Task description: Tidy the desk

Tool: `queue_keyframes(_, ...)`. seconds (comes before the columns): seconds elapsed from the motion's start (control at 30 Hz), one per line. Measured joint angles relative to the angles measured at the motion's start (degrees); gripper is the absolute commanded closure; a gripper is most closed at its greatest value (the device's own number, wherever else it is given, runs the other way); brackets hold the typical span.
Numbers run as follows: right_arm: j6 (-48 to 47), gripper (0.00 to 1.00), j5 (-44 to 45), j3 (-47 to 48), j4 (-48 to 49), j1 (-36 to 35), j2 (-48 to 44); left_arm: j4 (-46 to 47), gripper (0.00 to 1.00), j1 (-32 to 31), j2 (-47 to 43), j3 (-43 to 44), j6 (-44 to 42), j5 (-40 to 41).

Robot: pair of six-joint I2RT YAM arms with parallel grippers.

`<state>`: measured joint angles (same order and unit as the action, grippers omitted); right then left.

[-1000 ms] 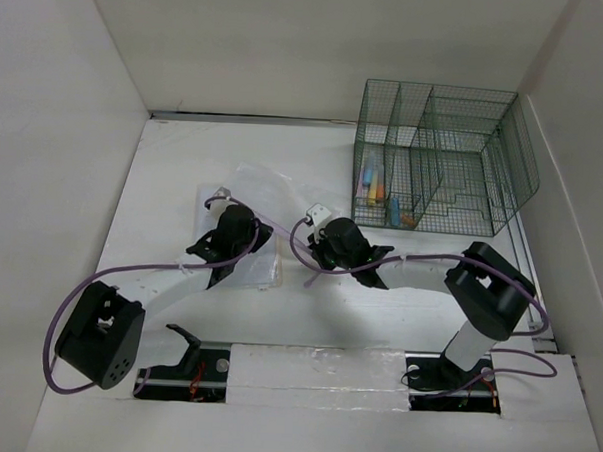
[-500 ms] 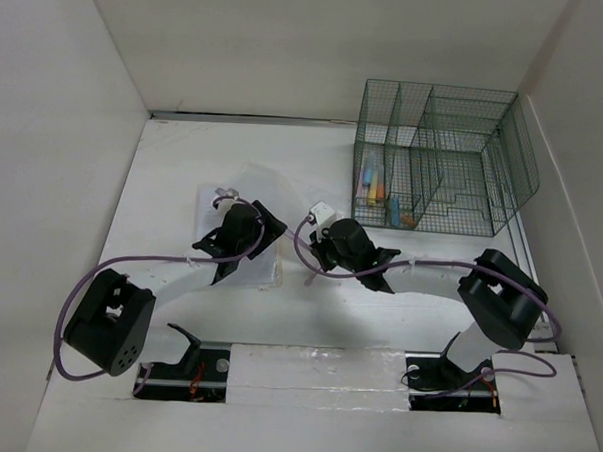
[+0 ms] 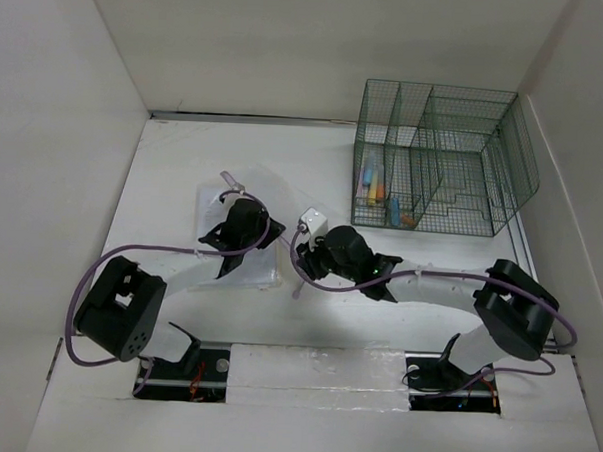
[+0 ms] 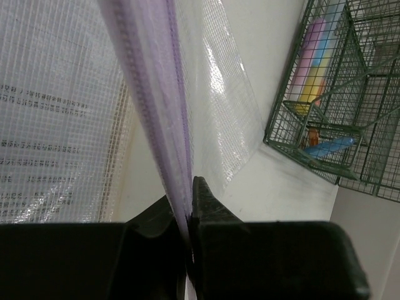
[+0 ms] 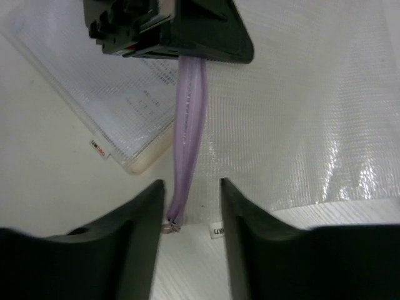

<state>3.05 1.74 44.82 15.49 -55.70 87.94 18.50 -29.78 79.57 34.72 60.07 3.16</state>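
**Zipper held taut**

The left gripper point(image 4: 189, 187) is clamped on the purple zipper strip point(image 4: 156, 94), likely to tension it. The right gripper point(image 5: 190, 194) has fingers apart, straddling the strip's end by the slider point(image 5: 170, 226). Under both, the clear mesh pouch point(image 5: 300, 112) lies on the desk point(image 5: 50, 181), plain matte white. Beyond the fingers stands the green wire rack point(image 4: 350, 94).

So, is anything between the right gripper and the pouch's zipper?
Nothing visible. The zipper runs between the open fingers of the right gripper, with its pull in the gap. The left gripper clamps the same zipper farther along.
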Motion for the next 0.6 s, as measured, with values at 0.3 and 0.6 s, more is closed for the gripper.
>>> queue_keyframes(0.3, -0.94, 0.19, -0.04, 0.72, -6.93, 2.4, -12.37, -2.51, 1.0, 0.02, -9.25, 0.02, -6.54, -1.77)
queue_keyframes(0.6, -0.31, 0.09, -11.08, 4.2, -9.99, 13.25, -18.51, -8.81, 1.0, 0.02, -26.29, 2.71, -18.08, -13.51)
